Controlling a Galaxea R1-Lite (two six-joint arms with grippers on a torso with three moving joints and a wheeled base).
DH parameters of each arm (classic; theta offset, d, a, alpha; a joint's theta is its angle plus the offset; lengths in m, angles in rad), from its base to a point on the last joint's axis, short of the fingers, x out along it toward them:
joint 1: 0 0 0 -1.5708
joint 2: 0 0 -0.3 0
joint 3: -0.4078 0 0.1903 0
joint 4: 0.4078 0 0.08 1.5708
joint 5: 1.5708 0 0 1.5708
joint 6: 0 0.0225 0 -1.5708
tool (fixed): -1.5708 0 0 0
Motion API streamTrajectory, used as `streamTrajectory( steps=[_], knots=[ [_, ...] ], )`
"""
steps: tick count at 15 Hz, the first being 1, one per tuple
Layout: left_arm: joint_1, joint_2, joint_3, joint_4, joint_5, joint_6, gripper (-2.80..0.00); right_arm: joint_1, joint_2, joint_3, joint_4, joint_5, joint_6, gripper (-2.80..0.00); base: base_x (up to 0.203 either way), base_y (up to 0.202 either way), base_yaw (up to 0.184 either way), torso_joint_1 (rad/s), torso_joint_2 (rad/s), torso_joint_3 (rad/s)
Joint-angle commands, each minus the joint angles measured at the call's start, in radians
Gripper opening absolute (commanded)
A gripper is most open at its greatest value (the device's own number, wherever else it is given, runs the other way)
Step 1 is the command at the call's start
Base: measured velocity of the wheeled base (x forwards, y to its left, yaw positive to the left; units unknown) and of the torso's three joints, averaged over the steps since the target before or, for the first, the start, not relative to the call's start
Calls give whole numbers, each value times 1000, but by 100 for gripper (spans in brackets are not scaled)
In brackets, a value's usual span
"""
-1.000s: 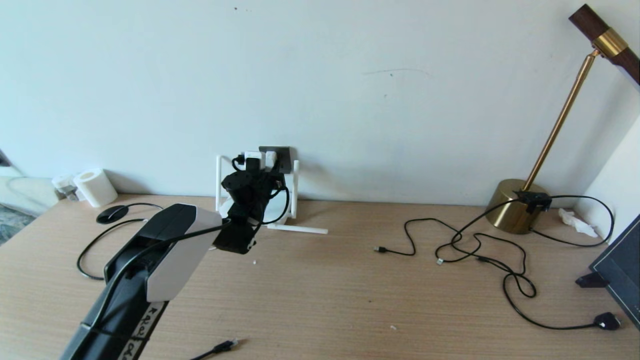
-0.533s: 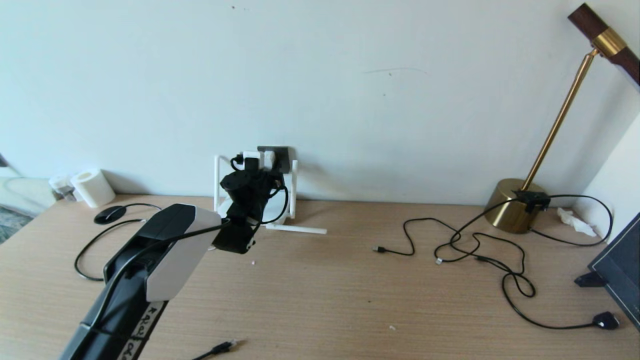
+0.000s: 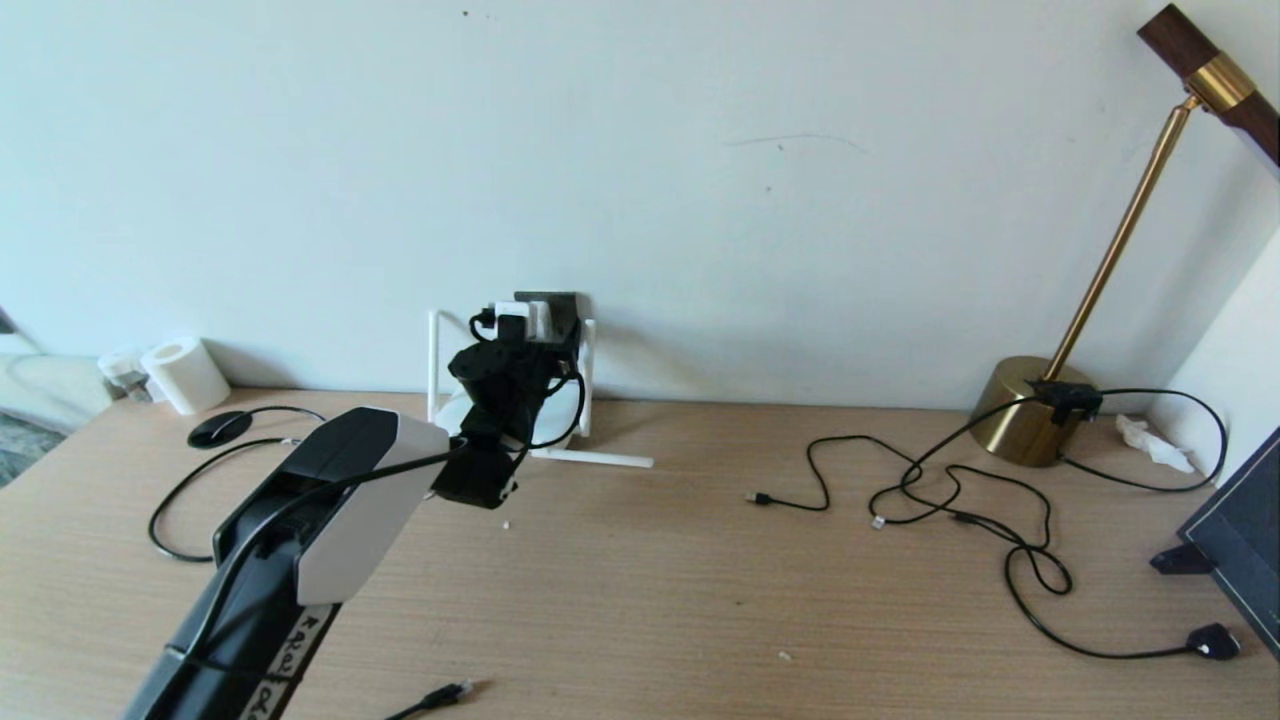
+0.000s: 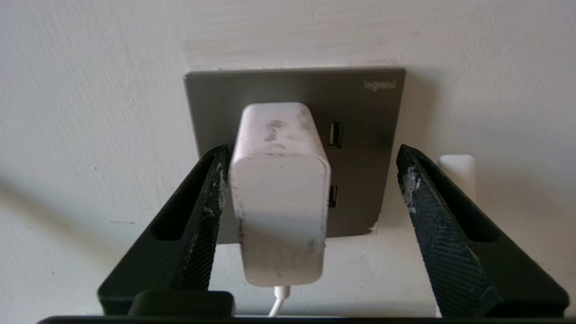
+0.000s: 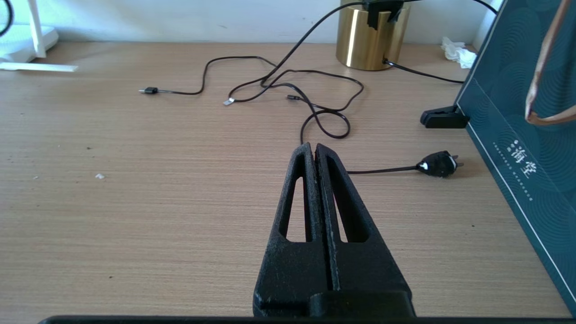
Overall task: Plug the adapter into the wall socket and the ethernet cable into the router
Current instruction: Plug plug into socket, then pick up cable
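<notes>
The white adapter (image 4: 279, 193) sits against the dark grey wall socket (image 4: 360, 112), its thin cord hanging below. My left gripper (image 4: 312, 150) is open around it: one finger lies along the adapter's side, the other stands well apart. In the head view this gripper (image 3: 520, 335) is up at the socket (image 3: 562, 303) and hides most of the white router (image 3: 455, 412), whose antennas (image 3: 591, 375) stick up beside it. The ethernet cable (image 3: 445, 692) lies at the table's front edge. My right gripper (image 5: 313, 146) is shut and empty above bare table.
A brass lamp base (image 3: 1035, 415) stands at the back right, with thin black cables (image 3: 950, 490) strewn before it and a black plug (image 3: 1212, 641) near a dark teal box (image 3: 1240, 540). A white paper roll (image 3: 185, 375) and a black cord (image 3: 200, 470) lie at the left.
My left arm and gripper have shifted slightly to the right at the socket. Nothing else has moved.
</notes>
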Motion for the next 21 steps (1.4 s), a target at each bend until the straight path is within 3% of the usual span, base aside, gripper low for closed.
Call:
streamTrajectory(
  steps=[1,12,18,21],
  knots=[
    [0,-9,22,-22,2,2,0,0,0,0,-1,0,0,-280,0,0,0,0,0,0],
    [-4,-270,449,-169,-13,-15,0,0,0,0,-1,0,0,-280,0,0,0,0,0,0],
    [-58,-709,893,-177,-70,-15,0,0,0,0,-1,0,0,-280,0,0,0,0,0,0],
    [-85,-1011,1160,-40,-76,-15,0,0,0,0,-1,0,0,-280,0,0,0,0,0,0]
  ],
)
